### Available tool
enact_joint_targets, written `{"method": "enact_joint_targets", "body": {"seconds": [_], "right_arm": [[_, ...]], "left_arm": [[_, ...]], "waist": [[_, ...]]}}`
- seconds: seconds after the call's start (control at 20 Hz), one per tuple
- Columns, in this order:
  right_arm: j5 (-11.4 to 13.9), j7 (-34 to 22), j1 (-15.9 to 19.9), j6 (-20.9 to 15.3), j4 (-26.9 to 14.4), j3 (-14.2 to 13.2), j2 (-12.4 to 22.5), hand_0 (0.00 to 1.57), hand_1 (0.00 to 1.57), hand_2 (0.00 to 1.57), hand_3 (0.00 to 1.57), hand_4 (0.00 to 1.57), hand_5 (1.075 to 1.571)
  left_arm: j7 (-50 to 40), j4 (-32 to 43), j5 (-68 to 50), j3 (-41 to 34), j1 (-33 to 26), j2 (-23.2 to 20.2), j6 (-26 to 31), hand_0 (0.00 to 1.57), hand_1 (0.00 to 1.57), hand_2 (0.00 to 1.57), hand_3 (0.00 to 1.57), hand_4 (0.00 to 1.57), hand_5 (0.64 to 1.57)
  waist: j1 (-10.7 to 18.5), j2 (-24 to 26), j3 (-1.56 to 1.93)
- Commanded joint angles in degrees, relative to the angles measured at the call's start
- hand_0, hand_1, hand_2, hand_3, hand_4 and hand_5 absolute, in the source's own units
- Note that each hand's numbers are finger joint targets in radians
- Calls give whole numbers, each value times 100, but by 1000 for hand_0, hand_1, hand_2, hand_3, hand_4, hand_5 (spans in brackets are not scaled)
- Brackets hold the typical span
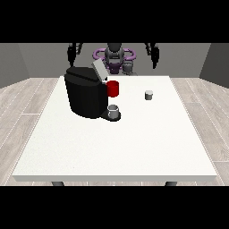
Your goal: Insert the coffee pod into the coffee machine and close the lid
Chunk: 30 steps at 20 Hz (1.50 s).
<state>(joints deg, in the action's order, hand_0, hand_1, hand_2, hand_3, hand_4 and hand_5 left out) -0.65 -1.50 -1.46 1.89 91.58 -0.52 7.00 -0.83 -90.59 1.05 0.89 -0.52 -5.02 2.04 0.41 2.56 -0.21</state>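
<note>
A black coffee machine stands on the left half of the white table, its grey lid tilted up and open. A small grey cup sits on the machine's drip base. The coffee pod, a small grey cylinder, stands alone on the table to the right of the machine. Both hands are raised above the table's far edge, far from the pod: the hand at the view's left and the hand at the view's right. Neither holds anything.
A red pod holder sticks out from the right side of the machine. The robot's torso is at the far edge. Wooden floor surrounds the table.
</note>
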Motion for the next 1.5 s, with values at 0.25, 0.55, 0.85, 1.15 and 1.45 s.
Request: {"method": "enact_joint_targets", "body": {"seconds": [0.25,0.55,0.85,1.15,1.45], "right_arm": [[99,333,-42,-133,-299,75,-304,0,0,0,0,0,1571],[853,476,522,-917,-161,-29,-214,0,0,0,0,0,1571],[1124,301,662,-1024,-182,313,-435,0,0,0,0,0,1571],[927,178,1114,-978,-247,254,-578,0,0,0,0,0,1571],[1312,147,952,-1349,-510,554,-692,0,0,0,0,0,1571]], "left_arm": [[1134,160,772,105,-14,-1030,705,0,0,0,0,0,1571],[994,807,1197,-270,798,-1806,845,0,0,0,0,0,1571],[251,1390,1368,-364,1584,-2172,1280,0,0,0,0,0,1571],[647,2332,1939,-282,2080,-2254,1116,0,0,0,0,0,1571],[980,3249,2390,-232,2381,-2316,1082,0,0,0,0,0,1571]], "waist": [[-76,-300,20],[-564,-945,18],[-739,-908,22],[-941,-1465,21],[-889,-1536,20]]}}
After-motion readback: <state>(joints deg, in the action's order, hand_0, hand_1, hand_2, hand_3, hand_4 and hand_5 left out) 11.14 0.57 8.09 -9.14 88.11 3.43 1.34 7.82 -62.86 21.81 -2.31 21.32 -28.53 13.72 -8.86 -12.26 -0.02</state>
